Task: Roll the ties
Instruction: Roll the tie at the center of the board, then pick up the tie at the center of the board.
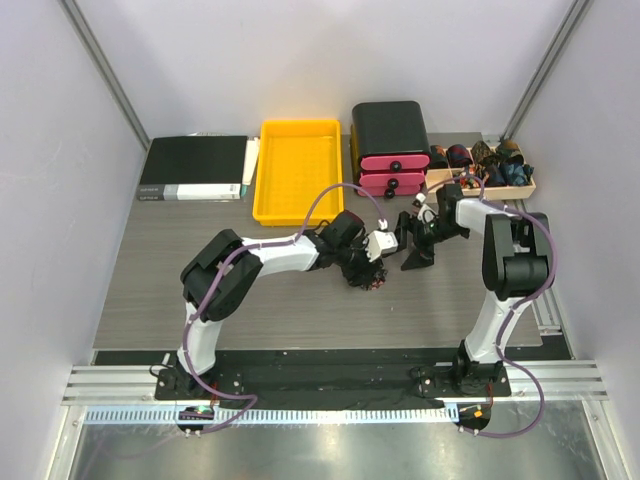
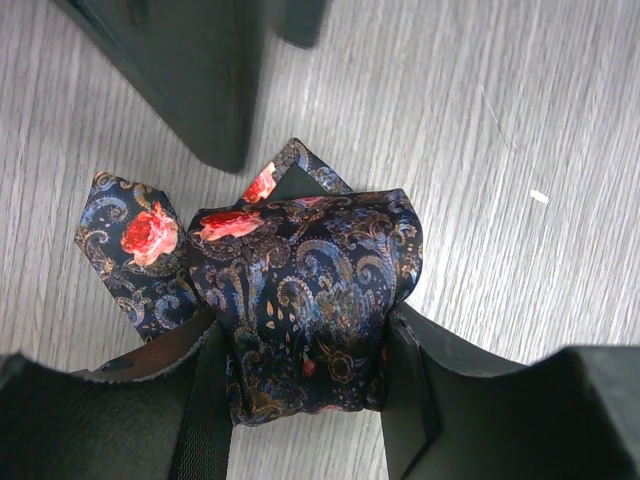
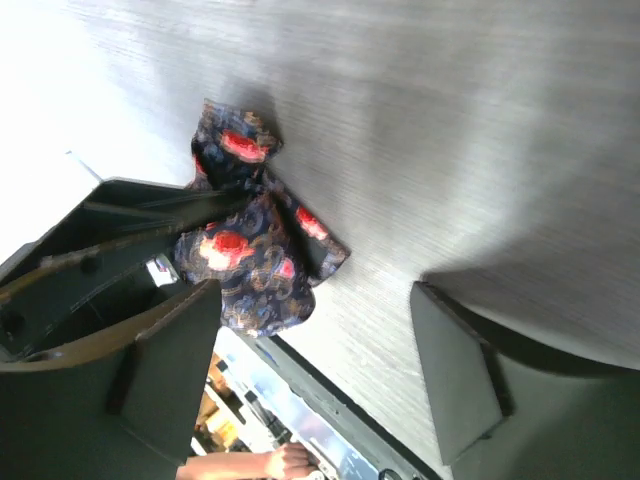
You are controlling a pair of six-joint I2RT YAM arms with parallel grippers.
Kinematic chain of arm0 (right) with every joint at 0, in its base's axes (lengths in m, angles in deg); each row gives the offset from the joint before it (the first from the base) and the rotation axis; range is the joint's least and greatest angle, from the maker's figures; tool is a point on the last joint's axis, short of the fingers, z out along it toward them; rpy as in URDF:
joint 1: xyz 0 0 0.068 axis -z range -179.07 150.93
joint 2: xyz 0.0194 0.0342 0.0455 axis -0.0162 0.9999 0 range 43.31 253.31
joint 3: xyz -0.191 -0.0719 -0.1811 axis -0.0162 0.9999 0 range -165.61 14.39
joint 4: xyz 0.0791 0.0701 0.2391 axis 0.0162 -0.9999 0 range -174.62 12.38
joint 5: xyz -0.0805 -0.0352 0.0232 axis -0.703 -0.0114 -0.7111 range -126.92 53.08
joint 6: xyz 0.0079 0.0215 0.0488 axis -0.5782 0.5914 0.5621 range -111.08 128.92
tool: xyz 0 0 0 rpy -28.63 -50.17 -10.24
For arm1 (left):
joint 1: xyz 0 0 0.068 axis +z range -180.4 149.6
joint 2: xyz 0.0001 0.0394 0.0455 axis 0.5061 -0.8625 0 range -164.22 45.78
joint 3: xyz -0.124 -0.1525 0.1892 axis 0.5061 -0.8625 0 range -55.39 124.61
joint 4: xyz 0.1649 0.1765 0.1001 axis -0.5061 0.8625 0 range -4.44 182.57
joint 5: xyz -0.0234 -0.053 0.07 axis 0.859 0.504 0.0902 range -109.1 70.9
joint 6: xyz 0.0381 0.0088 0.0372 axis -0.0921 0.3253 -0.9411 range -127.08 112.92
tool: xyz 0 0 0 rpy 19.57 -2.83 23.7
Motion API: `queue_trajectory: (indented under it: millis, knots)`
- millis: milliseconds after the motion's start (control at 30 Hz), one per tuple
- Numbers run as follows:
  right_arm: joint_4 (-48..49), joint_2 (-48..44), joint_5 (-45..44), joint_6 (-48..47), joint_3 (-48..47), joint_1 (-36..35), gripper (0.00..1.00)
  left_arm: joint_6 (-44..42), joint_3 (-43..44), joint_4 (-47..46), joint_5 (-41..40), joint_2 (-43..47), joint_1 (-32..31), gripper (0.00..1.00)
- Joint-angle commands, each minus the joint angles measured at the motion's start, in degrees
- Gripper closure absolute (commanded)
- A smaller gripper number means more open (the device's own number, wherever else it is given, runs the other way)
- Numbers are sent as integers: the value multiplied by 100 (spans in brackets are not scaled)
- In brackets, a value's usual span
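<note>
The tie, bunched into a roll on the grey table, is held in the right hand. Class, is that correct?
Not quite. The left hand holds the tie, bunched into a roll on the grey table; the left wrist view shows it between that hand's fingers.

Bare wood-grain table (image 1: 300, 315) lies open on the near side of both grippers. Beyond the right gripper (image 1: 418, 255), a black and pink drawer unit (image 1: 390, 150) and a wooden box (image 1: 478, 185) block the way. Beyond the left gripper (image 1: 372, 275) sits a yellow tray (image 1: 297, 170). Only a narrow gap separates the grippers.
</note>
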Motion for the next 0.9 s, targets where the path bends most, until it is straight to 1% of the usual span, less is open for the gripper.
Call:
queue_trajectory:
  millis: [0,133,300,400,433,467,567,600,667,700,767,800,867]
  knots:
    - [542,-219,-88,391,447,-99,16,490,-175,589,-375,-453,-54,89]
    - [910,-78,-62,540,833,-116,16,507,-210,624,-393,-506,-63,91]
    - [1246,212,-36,637,975,-239,17,490,-263,633,-375,-541,-62,91]
    - [1360,379,-53,637,966,-379,24,507,-263,624,-393,-550,-63,91]
    - [1412,388,-105,637,975,-441,28,499,-263,624,-384,-559,-71,91]
    - [1422,423,-149,620,975,-476,30,490,-255,615,-384,-568,-71,91]
    - [1474,502,-194,602,958,-573,42,490,-228,615,-402,-585,-71,91]
    - [1509,520,-194,619,966,-573,51,472,-237,615,-393,-594,-71,91]
    - [1597,546,-203,646,1001,-582,56,464,-228,615,-402,-620,-80,91]
    - [1624,564,-185,646,1001,-573,63,472,-228,624,-402,-612,-71,91]
    - [1676,538,-159,637,1019,-582,71,464,-228,624,-411,-620,-71,91]
    - [1703,494,-132,637,1028,-591,81,464,-228,624,-411,-629,-71,91]
    - [1782,441,-71,646,1054,-582,90,464,-237,615,-411,-621,-71,91]
